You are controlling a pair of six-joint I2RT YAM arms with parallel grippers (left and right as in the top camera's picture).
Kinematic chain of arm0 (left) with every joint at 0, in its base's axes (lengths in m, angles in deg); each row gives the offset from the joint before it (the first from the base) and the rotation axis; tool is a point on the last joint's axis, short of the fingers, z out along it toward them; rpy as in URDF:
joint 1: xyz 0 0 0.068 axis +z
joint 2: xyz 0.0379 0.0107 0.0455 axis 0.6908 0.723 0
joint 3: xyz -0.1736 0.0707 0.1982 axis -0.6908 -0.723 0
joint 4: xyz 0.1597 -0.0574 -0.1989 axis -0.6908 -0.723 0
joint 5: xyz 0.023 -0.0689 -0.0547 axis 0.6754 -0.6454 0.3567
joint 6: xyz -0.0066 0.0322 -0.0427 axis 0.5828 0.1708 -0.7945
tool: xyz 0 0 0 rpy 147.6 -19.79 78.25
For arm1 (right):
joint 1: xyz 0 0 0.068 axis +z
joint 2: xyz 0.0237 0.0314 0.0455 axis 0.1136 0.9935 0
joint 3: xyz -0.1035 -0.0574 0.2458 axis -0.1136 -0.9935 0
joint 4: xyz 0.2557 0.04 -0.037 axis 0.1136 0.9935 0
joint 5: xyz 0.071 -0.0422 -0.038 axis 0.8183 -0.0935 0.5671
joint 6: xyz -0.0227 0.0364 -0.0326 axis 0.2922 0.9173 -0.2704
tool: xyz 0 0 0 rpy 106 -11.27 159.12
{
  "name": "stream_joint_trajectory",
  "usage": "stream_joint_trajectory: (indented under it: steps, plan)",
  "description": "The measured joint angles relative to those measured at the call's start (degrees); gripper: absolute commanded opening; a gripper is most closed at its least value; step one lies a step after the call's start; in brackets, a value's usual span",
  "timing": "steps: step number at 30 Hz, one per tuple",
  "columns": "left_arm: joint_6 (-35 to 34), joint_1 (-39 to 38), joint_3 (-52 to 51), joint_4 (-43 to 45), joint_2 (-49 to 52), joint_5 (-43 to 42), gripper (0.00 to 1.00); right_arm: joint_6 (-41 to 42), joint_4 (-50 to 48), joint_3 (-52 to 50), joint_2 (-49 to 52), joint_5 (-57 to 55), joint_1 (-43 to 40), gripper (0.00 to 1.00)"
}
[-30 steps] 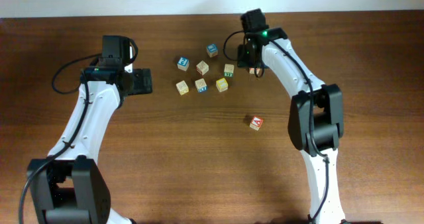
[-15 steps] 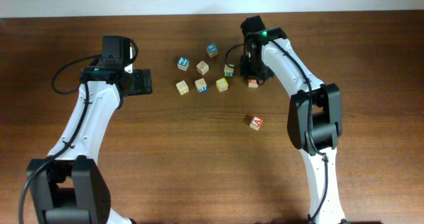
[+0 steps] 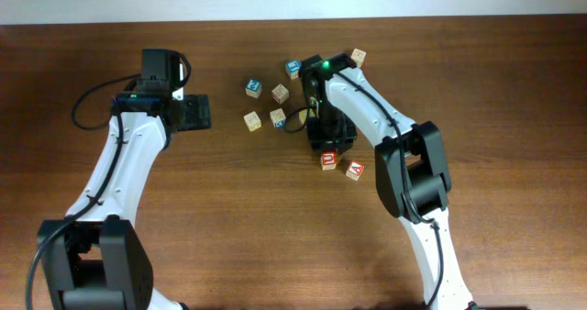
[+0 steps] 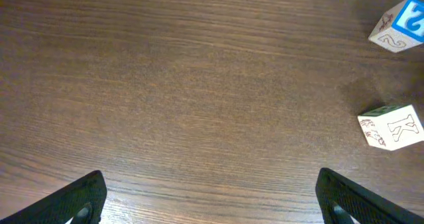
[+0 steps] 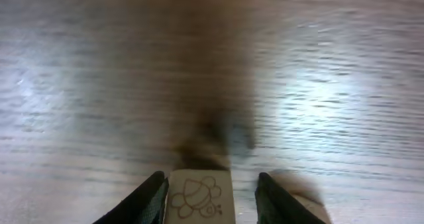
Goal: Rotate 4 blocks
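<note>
My right gripper [image 3: 326, 147] points down at mid-table, just behind a red-faced block [image 3: 329, 160]. Another red-faced block [image 3: 355, 170], marked A, lies beside it to the right. In the blurred right wrist view a pale block with a bee drawing [image 5: 199, 199] sits between the fingers of my right gripper [image 5: 211, 183]. It rests against the left finger [image 5: 149, 197], with a gap to the right one. The yellow-faced block is partly hidden and the green-faced block fully hidden under the right arm. My left gripper [image 3: 194, 113] [image 4: 211, 187] stands wide open over bare wood, left of the blocks.
Loose cubes lie behind the gripper: two blue-faced ones [image 3: 293, 68] [image 3: 253, 87], pale ones [image 3: 280, 93] [image 3: 252, 120] [image 3: 278, 117], and one at the back [image 3: 358, 57]. The left wrist view shows a blue-faced cube [image 4: 397, 25] and a K cube [image 4: 392, 126] at its right edge.
The right arm has swung from the back toward the front and left. The red-faced block came with it and now lies beside the A block. A cube behind the arm is uncovered.
</note>
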Motion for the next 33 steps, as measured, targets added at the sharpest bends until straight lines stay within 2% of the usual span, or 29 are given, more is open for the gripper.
stream_joint_trajectory:
  steps: [2,5,11,12,17,20,26,30,33]
  plan:
    - [0.0,0.0,0.0,0.55,0.0,0.0,0.99,-1.6,-0.98,4.28,0.48,-0.48,-1.16,0.57]
    - [0.0,0.0,0.0,1.14,0.0,0.0,0.99,-4.2,-8.37,12.11,0.72,-1.14,-1.33,0.57]
    - [0.0,0.0,0.0,1.16,0.0,0.0,0.99,-11.32,-14.03,12.63,1.55,-1.53,0.11,0.55]
    - [0.0,0.0,0.0,1.16,0.0,0.02,0.99,-12.79,-14.82,12.37,1.86,-1.55,0.37,0.52]
    - [0.0,0.0,0.0,1.16,0.0,0.0,0.99,-16.61,-15.08,11.82,2.27,-1.51,0.55,0.51]
    - [0.0,0.0,0.0,1.16,0.0,0.0,0.99,-16.9,-14.75,11.82,3.5,-0.7,0.55,0.5]
    - [0.0,0.0,0.0,1.16,0.0,0.0,0.99,-17.16,-14.21,11.82,4.28,-0.17,0.87,0.34]
    - [0.0,0.0,0.0,1.16,0.0,0.0,0.99,-14.58,-12.83,11.82,4.28,-0.22,0.87,0.33]
    - [0.0,0.0,0.0,1.16,0.0,0.0,0.99,-7.85,-6.67,11.91,4.28,-0.13,0.87,0.33]
